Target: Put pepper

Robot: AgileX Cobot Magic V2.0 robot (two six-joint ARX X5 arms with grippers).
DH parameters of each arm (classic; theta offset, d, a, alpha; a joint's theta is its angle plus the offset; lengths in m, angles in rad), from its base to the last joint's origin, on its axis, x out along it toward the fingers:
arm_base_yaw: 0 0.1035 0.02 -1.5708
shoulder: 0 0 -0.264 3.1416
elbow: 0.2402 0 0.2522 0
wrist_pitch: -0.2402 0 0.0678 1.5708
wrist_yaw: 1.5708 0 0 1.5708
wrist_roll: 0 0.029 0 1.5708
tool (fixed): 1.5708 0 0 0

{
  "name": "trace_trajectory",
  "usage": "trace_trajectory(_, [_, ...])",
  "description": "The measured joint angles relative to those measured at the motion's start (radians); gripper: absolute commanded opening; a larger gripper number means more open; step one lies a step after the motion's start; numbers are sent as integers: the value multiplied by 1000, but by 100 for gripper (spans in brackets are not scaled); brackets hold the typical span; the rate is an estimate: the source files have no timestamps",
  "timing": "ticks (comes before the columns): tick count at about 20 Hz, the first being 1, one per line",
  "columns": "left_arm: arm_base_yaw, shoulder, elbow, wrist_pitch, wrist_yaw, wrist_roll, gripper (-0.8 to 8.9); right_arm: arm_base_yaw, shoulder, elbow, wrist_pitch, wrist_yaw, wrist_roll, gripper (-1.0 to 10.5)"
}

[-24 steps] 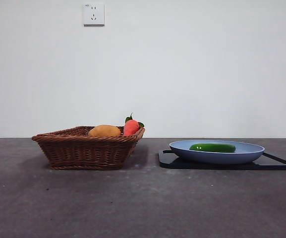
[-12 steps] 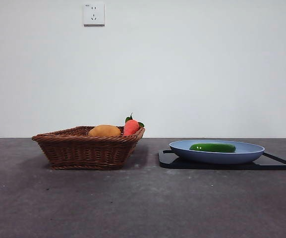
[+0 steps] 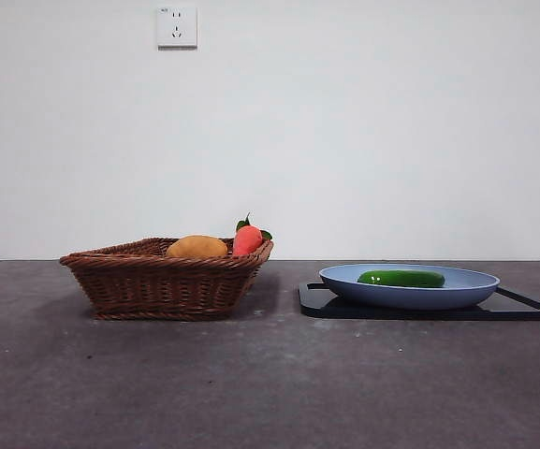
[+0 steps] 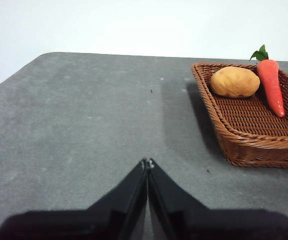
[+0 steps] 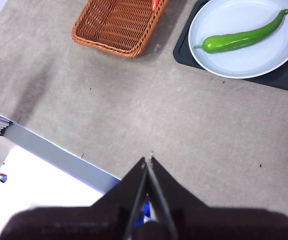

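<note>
Wide grey table (image 3: 270, 383) fills the low view, speckled and matte, running back to a plain white wall (image 3: 363, 131) with a power socket (image 3: 177, 27) high up; a second wall fitting is cut off at the top right corner, too little of it showing to name. From the left wrist camera the table's far corner curves away rounded.

On the table's left side sits the brown wicker basket (image 3: 167, 281), square-cornered, its near wall hiding most of what lies inside. Only the tops show from the front: a rounded orange-yellow potato-like piece (image 3: 197, 247) and a red carrot-like piece with green leaves (image 3: 247, 239) leaning at the basket's right corner. The left wrist view opens it up, and there they are side by side at the far end, the carrot (image 4: 270, 86) lying along one wall.

Right of the basket, apart from it, a black tray (image 3: 522, 307) carries a pale blue plate (image 3: 410, 292). And there's the pepper (image 3: 401, 278), glossy green, lying flat in the plate; from above it shows long and gently curved (image 5: 243, 36), stem tip near the rim. The tray is cut off by the edge of the right wrist picture.

Left gripper (image 4: 147, 162) hangs over bare table beside the basket, jaws pressed together, holding nothing. Right gripper (image 5: 148, 160) sits high above the table's near edge, jaws likewise closed and empty, well apart from the plate.
</note>
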Motion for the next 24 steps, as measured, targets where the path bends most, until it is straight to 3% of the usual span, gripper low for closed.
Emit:
trace_trajectory(6, [0,0,0,0,0,0,8,0,0,0,0,0,0,11])
trace_trajectory(9, [0,0,0,0,0,0,8,-22,-27,-2,46,18,-48,11])
trace_trajectory(14, [0,0,0,0,0,0,8,-137,-229,-136,457,25,-72,11])
trace_trajectory(18, [0,0,0,0,0,0,8,-172,-432,-495,850,26,-72,11])
trace_trajectory(24, [0,0,0,0,0,0,8,-172,-617,-901,1204,29,-71,11])
